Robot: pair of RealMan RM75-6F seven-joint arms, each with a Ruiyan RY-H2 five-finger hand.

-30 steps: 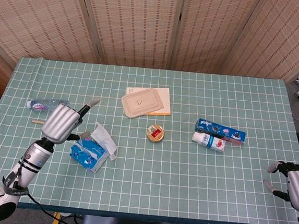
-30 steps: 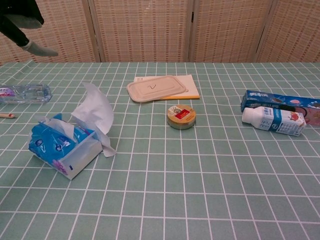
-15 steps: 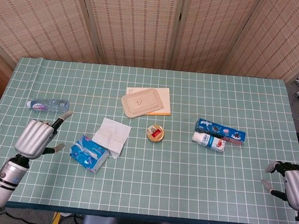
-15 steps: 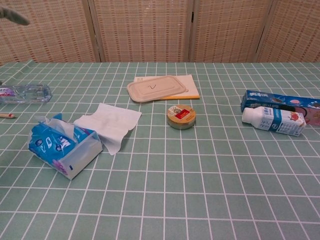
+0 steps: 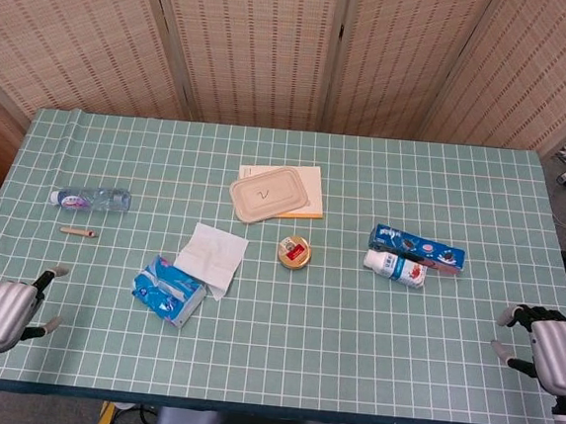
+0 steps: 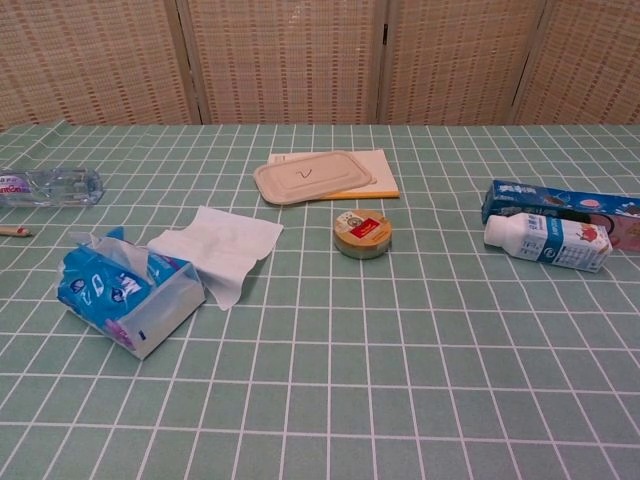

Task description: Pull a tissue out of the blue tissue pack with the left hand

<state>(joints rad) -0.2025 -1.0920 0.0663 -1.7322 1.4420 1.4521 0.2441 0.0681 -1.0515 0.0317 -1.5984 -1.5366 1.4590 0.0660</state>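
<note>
One tissue (image 5: 212,255) lies flat beside the blue tissue pack (image 5: 167,297), so the empty, spread left hand (image 5: 1,313) should simply park clear.

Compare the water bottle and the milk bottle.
The water bottle is clear plastic; the milk bottle is white and opaque. The water bottle lies alone near the table's left edge; the milk bottle lies right, against the blue cookie box. Both lie on their sides.
</note>
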